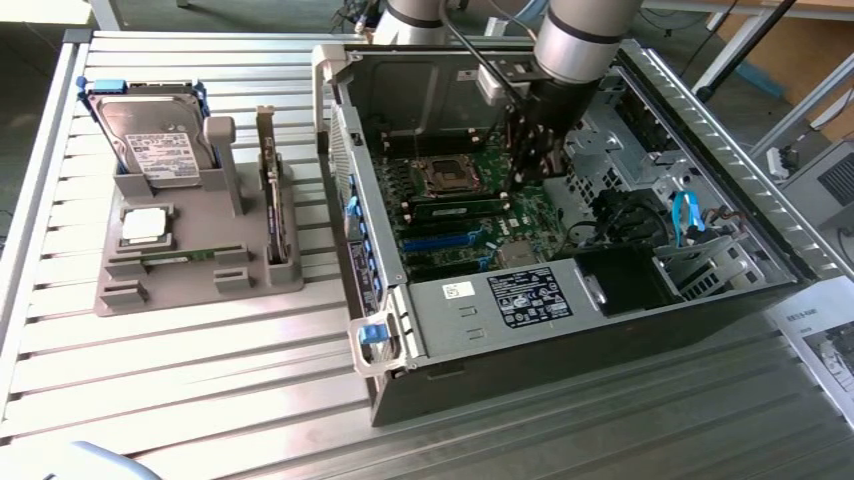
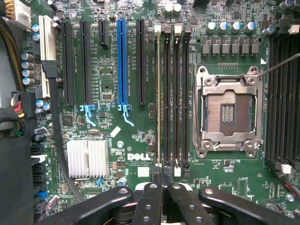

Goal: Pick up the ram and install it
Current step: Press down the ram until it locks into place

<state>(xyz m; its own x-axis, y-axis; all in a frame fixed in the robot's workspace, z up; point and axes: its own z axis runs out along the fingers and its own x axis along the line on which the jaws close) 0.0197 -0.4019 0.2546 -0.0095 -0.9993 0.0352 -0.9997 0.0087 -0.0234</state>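
Note:
The ram (image 2: pixel 158 98) is a thin green stick seen edge-on, standing in the memory slot nearest the long expansion slots, next to the open CPU socket (image 2: pixel 228 112). In the exterior view the ram (image 1: pixel 451 211) lies along the motherboard inside the open computer case (image 1: pixel 574 290). My gripper (image 2: pixel 162 176) is shut, its black fingertips pressed together right over one end of the stick. I cannot tell whether they touch it. From outside, the gripper (image 1: pixel 529 165) hangs down into the case above the board.
On the exterior view's left, a grey holder (image 1: pixel 160 290) carries a silver hard drive (image 1: pixel 154 135), an upright expansion card (image 1: pixel 274 200), a pale square chip (image 1: pixel 144 225) and a thin green strip (image 1: pixel 180 255). The case walls, drive cage (image 1: pixel 527 300) and cables (image 1: pixel 687 215) hem in the arm.

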